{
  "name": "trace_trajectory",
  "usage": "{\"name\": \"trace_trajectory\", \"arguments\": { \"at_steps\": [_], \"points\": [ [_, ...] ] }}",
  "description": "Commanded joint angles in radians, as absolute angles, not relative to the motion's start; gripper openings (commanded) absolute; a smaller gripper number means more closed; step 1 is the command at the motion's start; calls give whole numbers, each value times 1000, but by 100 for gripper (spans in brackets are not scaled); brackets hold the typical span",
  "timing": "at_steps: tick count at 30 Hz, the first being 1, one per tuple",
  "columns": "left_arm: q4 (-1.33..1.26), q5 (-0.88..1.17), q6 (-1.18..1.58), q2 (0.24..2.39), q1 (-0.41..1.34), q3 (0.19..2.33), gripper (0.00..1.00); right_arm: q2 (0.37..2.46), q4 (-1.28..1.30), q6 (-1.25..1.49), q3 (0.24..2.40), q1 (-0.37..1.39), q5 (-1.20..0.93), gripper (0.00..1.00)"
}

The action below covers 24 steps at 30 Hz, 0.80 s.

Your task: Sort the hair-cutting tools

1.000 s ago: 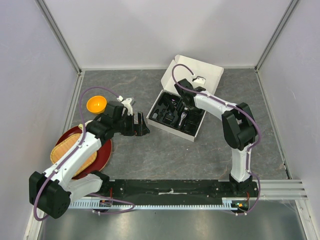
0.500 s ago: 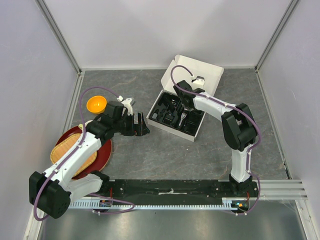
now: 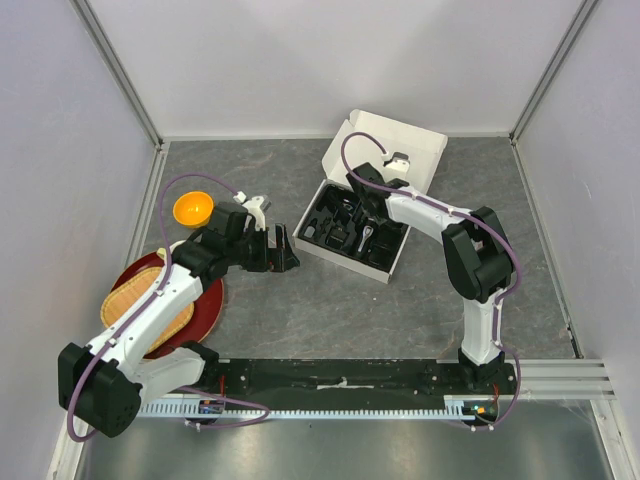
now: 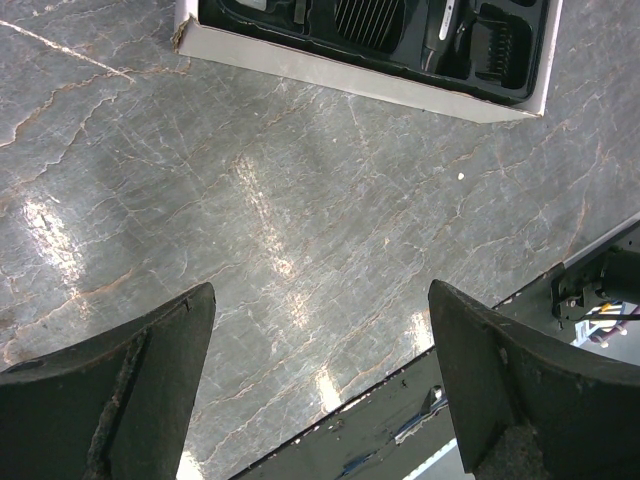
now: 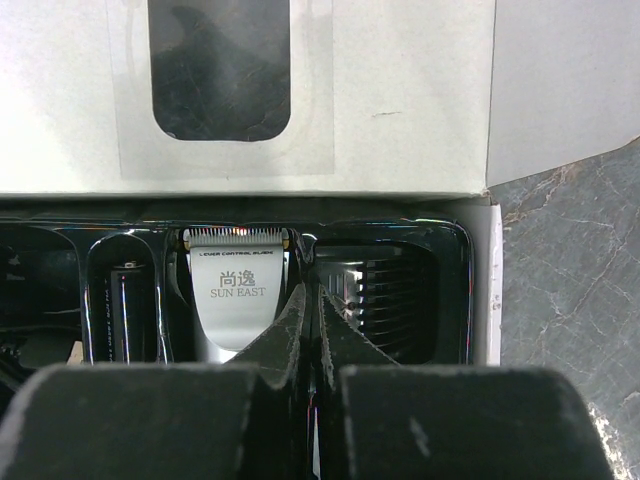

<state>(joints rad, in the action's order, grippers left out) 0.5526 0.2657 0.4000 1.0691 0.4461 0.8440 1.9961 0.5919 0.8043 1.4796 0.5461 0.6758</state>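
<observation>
Though fully closed, right pincer [image 5: 310, 302] nose-down just beside hair clipper [image 5: 235, 300].

Left arm [image 3: 150, 300]: elbow bent, forearm reaching rightward. Left gripper [image 4: 318, 298]: fingers [image 4: 150, 385] spread wide, tips level.
Right arm [image 3: 472, 255]: folded at elbow, forearm stretched leftward. Right gripper [image 5: 308, 300]: angled downward, fingers [image 5: 283, 340] pressed together.
</observation>
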Motion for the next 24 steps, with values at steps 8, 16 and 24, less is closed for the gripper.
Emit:
{"name": "trace_trajectory", "arguments": {
  "at_steps": [8, 16, 24],
  "points": [
    [557, 259, 388, 1058, 442, 861, 93, 2066, 646, 816, 1390, 515, 637, 4],
    [558, 258, 390, 1060, 442, 861, 93, 1993, 626, 792, 1448, 515, 632, 13],
    [557, 259, 390, 1060, 442, 862, 93, 1876, 644, 759, 1468, 515, 634, 26]
  ]
}}
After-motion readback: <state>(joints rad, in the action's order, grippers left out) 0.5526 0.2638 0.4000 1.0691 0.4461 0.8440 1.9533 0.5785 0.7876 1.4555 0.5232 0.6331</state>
